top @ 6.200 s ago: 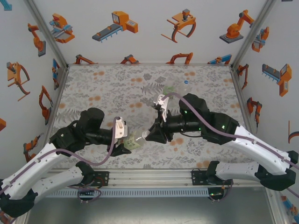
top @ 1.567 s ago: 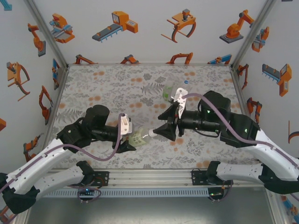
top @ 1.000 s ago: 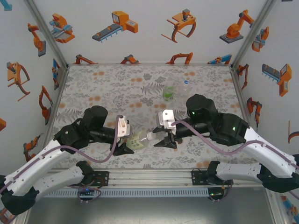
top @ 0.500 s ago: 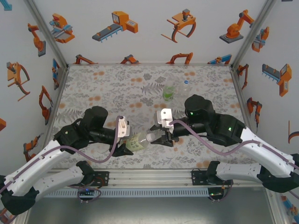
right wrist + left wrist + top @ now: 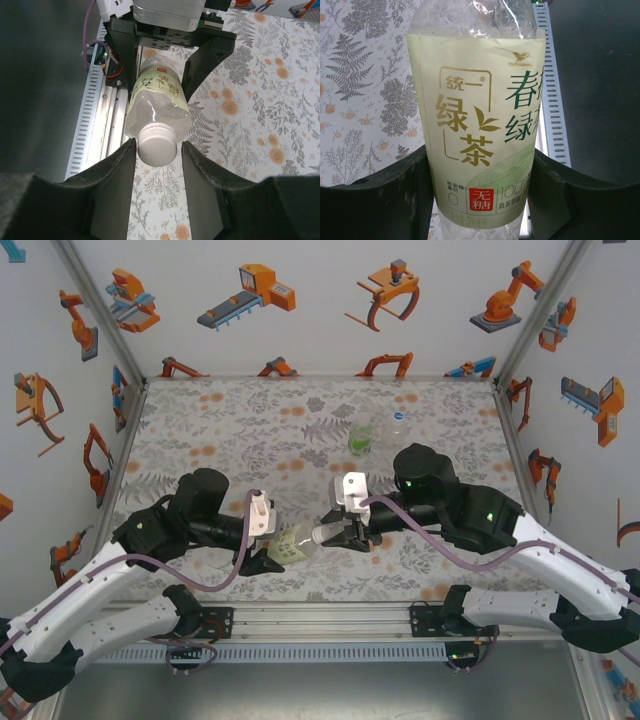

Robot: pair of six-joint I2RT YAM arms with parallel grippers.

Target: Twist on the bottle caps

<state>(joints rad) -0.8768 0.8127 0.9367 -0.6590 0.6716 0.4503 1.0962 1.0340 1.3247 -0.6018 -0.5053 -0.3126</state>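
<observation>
My fingers (image 5: 110, 190) black; bottle (image 5: 475, 125) label pale yellow-green, gold lettering; cap (image 5: 157, 145) white; cloth (image 5: 230, 430) grey ferns, orange dots.

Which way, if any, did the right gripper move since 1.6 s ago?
Yes. The right gripper shifted slightly left and nearer the front rail, away from the green bottle standing behind.

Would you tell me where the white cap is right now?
In the right wrist view, the white cap sits on the yellow-green bottle, between the fingers of the right gripper.
</observation>
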